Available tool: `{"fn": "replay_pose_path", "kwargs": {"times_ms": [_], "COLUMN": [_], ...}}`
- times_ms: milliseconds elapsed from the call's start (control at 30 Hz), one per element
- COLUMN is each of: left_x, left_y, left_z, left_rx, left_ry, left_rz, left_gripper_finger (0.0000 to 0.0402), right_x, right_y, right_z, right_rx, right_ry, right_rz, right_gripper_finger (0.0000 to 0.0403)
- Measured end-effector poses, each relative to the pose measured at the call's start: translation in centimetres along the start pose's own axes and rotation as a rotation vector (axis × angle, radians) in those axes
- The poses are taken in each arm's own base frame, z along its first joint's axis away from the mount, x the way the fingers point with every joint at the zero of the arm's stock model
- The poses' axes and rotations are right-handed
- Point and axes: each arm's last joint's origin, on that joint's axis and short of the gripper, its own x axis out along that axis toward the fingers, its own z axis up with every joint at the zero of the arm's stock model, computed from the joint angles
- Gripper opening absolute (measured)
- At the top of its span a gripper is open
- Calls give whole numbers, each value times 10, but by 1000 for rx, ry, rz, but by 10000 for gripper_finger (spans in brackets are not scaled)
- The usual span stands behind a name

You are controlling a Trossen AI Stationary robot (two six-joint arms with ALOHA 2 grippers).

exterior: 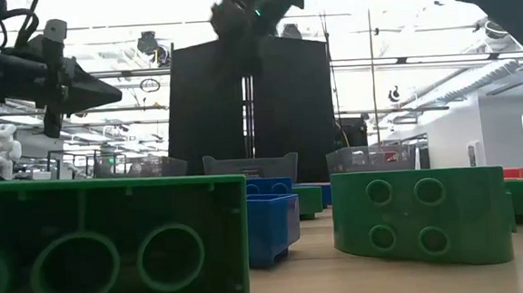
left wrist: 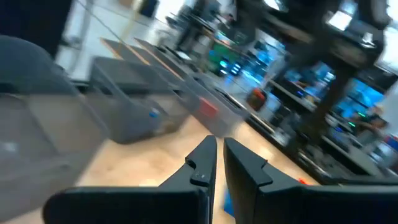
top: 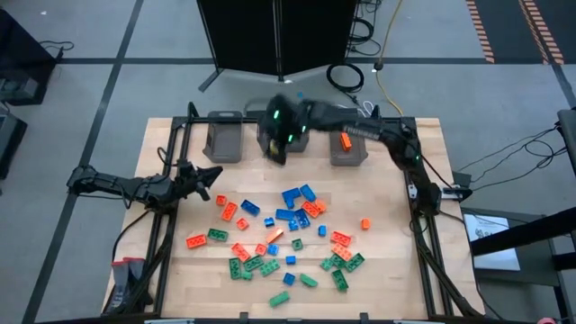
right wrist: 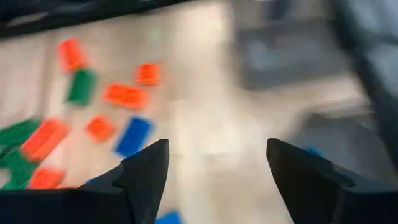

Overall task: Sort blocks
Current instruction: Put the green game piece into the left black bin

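Note:
Several green, blue and orange-red blocks lie scattered on the wooden table's middle and near part. Two green blocks and a blue one stand close in the low view. My right gripper is open with nothing between its fingers. It hangs above the middle grey bin at the far edge, blurred in the high view. My left gripper is shut on nothing. It stays level above the table's left side, clear of the blocks.
Three grey bins line the far edge: the left bin, the middle one, and the right bin, which holds an orange-red block. A lone orange block lies toward the right. Black frame rails run along both table sides.

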Motion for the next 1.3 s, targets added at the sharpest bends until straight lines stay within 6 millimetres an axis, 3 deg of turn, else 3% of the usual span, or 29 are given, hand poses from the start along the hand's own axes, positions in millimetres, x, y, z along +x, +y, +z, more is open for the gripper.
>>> {"fn": "replay_pose_path", "kwargs": {"times_ms": [100, 167, 300, 433, 567, 800, 1067, 1300], "left_x": [0, 0, 0, 0, 1, 2, 3, 3], "left_y": [1, 1, 1, 4, 6, 6, 7, 7], "left_z": [0, 0, 0, 1, 0, -2, -4, -5], "left_rx": [0, 0, 3, 24, 95, 196, 232, 271], "left_ry": [-14, -15, -24, -67, -86, -69, -55, -49], "left_rz": [22, 23, 40, 124, 186, 212, 223, 232], "left_gripper_finger": [33, 33, 33, 33, 33, 33, 33, 33], "right_x": [24, 41, 57, 83, 115, 140, 175, 196], "right_y": [42, 59, 67, 79, 115, 141, 178, 201], "right_z": [4, 6, 11, 1, -15, -17, -35, -52], "right_rx": [-136, -184, -167, -152, -161, -102, -121, -162], "right_ry": [-47, -98, -182, -138, -101, -218, -284, -338], "right_rz": [35, 45, 67, 123, 184, 178, 246, 132], "right_gripper_finger": [261, 260, 260, 260, 260, 260, 260, 260]}}
